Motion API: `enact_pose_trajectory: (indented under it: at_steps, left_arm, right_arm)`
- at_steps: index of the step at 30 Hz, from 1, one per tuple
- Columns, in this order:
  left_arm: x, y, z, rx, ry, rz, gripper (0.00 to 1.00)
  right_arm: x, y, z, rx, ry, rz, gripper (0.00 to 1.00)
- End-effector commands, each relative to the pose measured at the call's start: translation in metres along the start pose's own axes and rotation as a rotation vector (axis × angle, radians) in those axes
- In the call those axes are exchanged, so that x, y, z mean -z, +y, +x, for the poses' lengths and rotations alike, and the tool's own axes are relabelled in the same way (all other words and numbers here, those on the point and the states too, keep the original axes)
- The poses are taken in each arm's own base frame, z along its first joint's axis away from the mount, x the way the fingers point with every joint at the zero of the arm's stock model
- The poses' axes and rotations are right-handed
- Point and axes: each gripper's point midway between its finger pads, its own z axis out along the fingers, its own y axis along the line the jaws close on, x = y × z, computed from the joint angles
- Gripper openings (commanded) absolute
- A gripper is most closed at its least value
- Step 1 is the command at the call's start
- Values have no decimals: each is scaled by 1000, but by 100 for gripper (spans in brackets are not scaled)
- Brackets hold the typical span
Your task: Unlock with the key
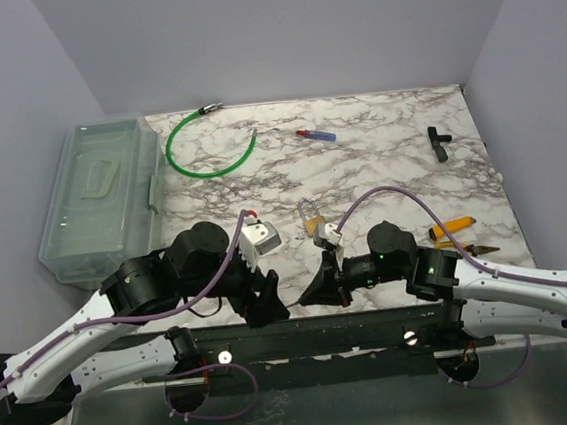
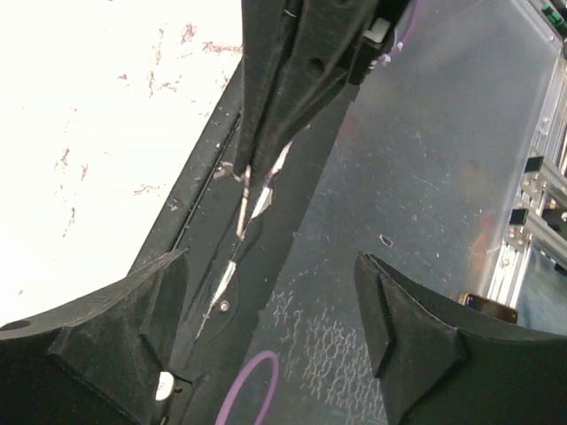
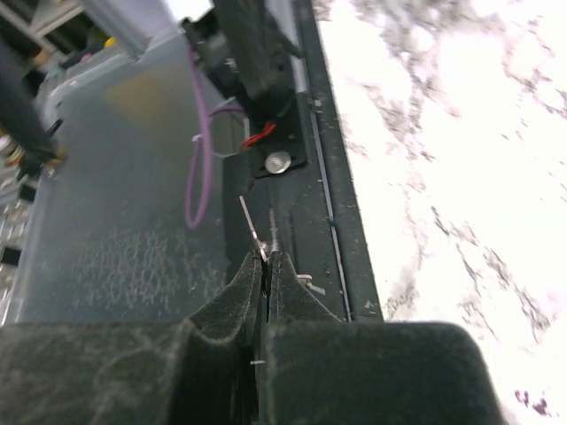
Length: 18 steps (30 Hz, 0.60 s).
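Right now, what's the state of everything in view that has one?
left end effector: open, empty.
right end effector: shut on key.
key: pinched at the fingertips over the table's near edge, not in the padlock.
padlock: lying on the table, untouched; shackle too small to tell.
plastic box: lid on.

Marbled table: padlock, green hose.

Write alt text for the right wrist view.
The right end effector, jaws shut, pinches a thin metal piece, possibly the key edge-on, above a black rail. Marbled tabletop lies to the right; a purple cable loops on the left.
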Motion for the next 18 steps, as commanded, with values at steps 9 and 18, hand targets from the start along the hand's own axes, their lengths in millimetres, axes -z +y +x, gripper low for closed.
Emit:
enact_pose_trajectory:
  at_steps: [9, 18]
  left_arm:
    - [20, 53, -36, 69, -278, -318, 92]
    - [0, 112, -63, 242, -371, -649, 97]
  right_arm:
    - [42, -92, -6, -314, -213, 636, 0]
    - [98, -124, 18, -450, -241, 980, 0]
